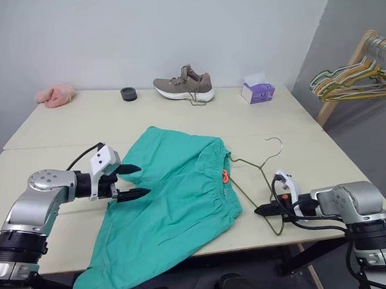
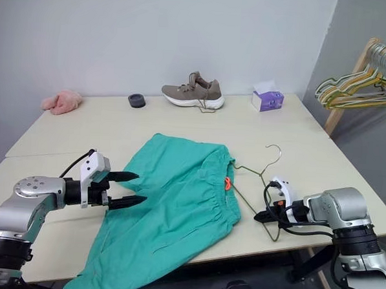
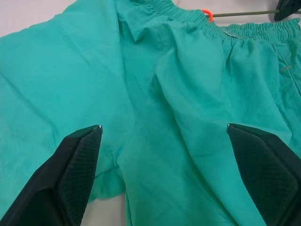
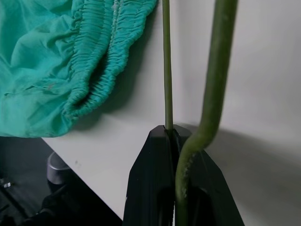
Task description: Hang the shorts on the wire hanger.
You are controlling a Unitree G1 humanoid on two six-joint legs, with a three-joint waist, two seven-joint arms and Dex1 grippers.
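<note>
On the table [image 1: 64, 128], take the shorts [image 1: 177, 195] as your landmark and read across from your left. Your left gripper [image 1: 134, 182] sits at the shorts' left edge, over the leg fabric, its two black fingers spread wide with nothing between them; in the left wrist view the cloth lies flat and loose beneath the open fingertips [image 3: 77, 155]. The shorts themselves lie spread mid-table, legs trailing toward the near edge and one hem drooping over it, the gathered waistband turned to the right, with the small orange tag [image 1: 225, 176] on it. Just right of that waistband lies the wire hanger [image 1: 259, 177], hook pointing to the far side, its long axis running from near the tag toward the near right corner, roughly alongside the waistband. Your right gripper [image 1: 265, 210] is pressed shut on the hanger's near corner; the right wrist view shows the wire pinched between the closed fingers. So the hanger is already yours on the right, and the waistband lies to its left, with the hanger's far end already inside it as far as I can judge. Your left arm is the nearer one to lift the fabric.
</note>
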